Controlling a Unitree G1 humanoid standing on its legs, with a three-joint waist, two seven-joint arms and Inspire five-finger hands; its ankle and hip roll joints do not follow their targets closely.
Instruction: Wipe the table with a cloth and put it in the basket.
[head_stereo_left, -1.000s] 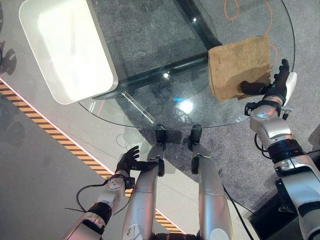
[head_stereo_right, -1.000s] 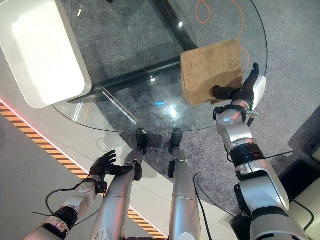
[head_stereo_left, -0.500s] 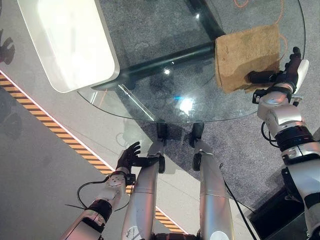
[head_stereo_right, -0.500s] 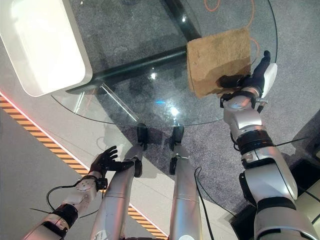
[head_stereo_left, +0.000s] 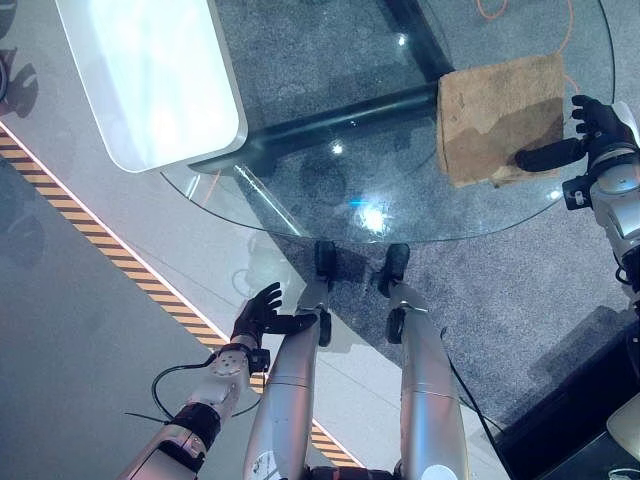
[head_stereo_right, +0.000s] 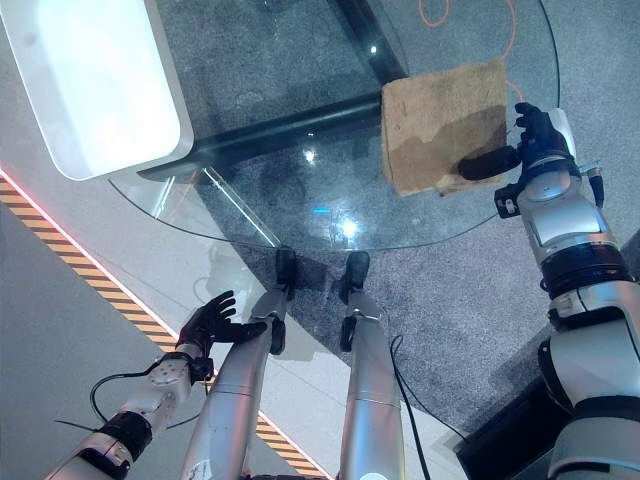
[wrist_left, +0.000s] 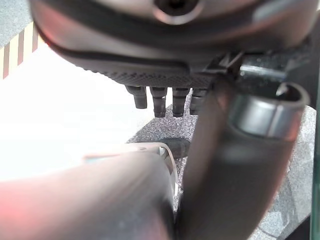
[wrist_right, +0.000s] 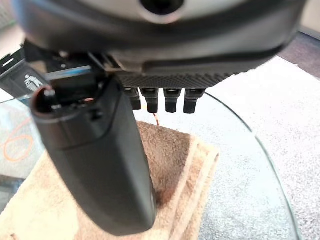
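A brown cloth (head_stereo_left: 490, 110) lies flat on the round glass table (head_stereo_left: 330, 190), near its right edge. My right hand (head_stereo_left: 600, 125) is at that edge beside the cloth, open, with its thumb (head_stereo_left: 545, 155) held over the cloth's near right corner. In the right wrist view the thumb (wrist_right: 100, 165) hovers over the cloth (wrist_right: 170, 165), and the fingers (wrist_right: 165, 100) stand above it. A white basket (head_stereo_left: 150, 80) sits at the table's far left. My left hand (head_stereo_left: 258, 312) hangs low below the table's near edge, open and holding nothing.
A dark bar of the table's frame (head_stereo_left: 330, 120) shows through the glass. An orange cable (head_stereo_left: 490, 10) lies on the grey carpet beyond the cloth. Yellow-black striped tape (head_stereo_left: 100, 250) crosses the floor on the left.
The whole view has shifted. My right wrist has swung out to the right and the hand has turned. Its thumb stays above the cloth, which keeps its place on the table. The left hand is unchanged.
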